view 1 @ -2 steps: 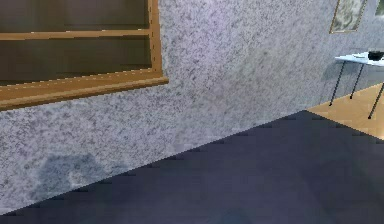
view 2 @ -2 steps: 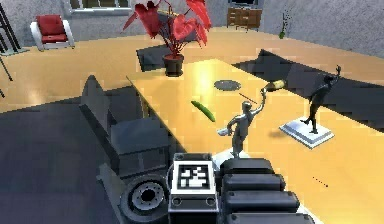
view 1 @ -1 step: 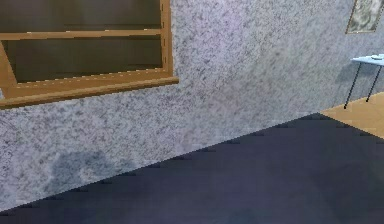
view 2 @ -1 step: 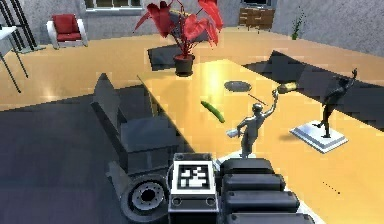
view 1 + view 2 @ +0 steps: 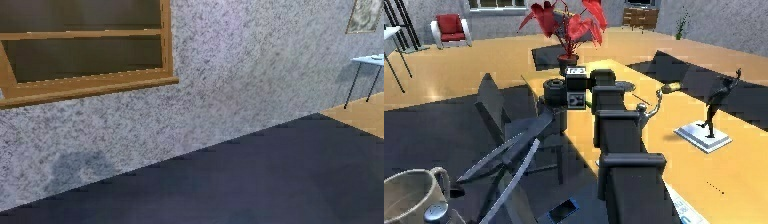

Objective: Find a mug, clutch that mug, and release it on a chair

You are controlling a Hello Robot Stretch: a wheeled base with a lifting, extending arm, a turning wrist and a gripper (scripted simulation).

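A cream mug (image 5: 412,192) with a handle shows at the arm side view's bottom left corner, with a small grey round thing (image 5: 434,212) beside it. Dark chairs (image 5: 502,112) stand along the near side of a long wooden table (image 5: 674,160). My arm (image 5: 619,140) reaches out over that table. The gripper (image 5: 552,95) sits at the arm's far end, left of the two white marker squares, its long fingers reaching down-left close to the mug, away from a potted red plant (image 5: 569,30). I cannot tell whether it holds anything. A red armchair (image 5: 451,28) stands far off at the upper left.
A dark statue (image 5: 714,105) on a white base stands on the table's right part. A white side table (image 5: 392,45) is at the left edge, a dresser (image 5: 641,15) at the back. Ahead is a speckled wall with a wood-framed window (image 5: 85,50), dark floor, and a small white table (image 5: 368,62).
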